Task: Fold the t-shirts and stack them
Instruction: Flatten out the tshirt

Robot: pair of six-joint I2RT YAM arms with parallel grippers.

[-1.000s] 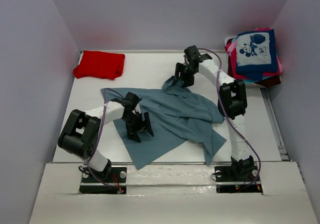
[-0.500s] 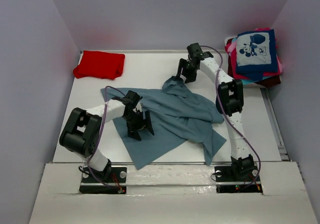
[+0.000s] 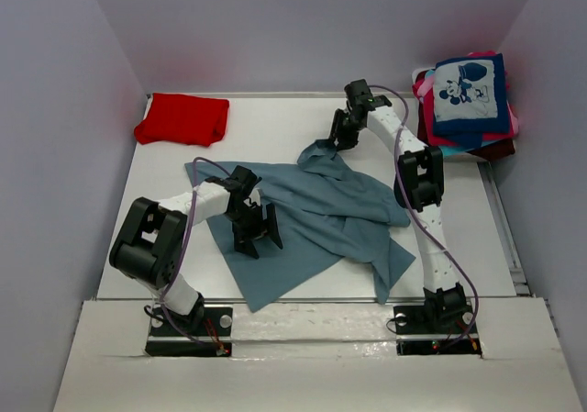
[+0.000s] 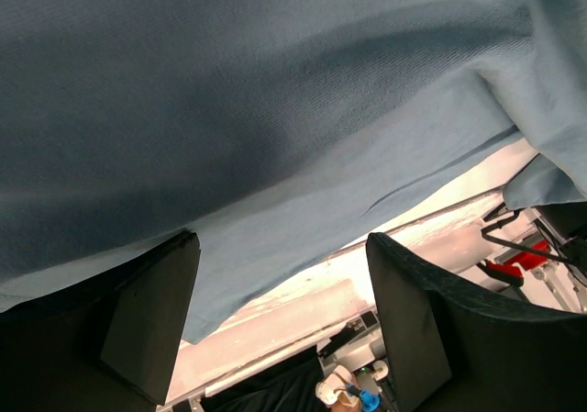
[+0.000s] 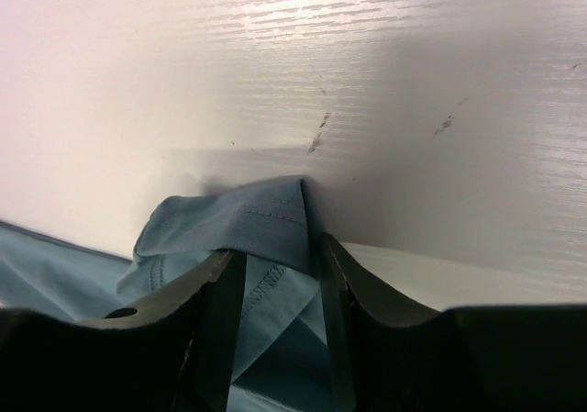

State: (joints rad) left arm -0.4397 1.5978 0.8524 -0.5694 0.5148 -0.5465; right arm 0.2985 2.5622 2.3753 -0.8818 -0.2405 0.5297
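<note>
1. Right gripper (image 5: 280, 274): jaws partly narrowed about a hem fold of the grey-blue t-shirt (image 3: 321, 215), which lies crumpled mid-table; firm hold not confirmable
2. Left gripper (image 4: 280, 283): jaws wide, nothing held, low over the shirt's near-left part
3. Advised: pinch the whole hem before lifting, then draw flat without dragging
4. White table (image 3: 266, 123), plain walls (image 3: 303, 27); red t-shirt (image 3: 183, 118) far left, folded stack (image 3: 468, 100) far right

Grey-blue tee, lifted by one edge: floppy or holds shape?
Likely floppy: the grey-blue t-shirt lies rumpled, and its edge bunches in the right tool, so it should hang and trail. Probably light: the cloth looks thin. Pushed, it would likely wrinkle up rather than slide whole.
</note>
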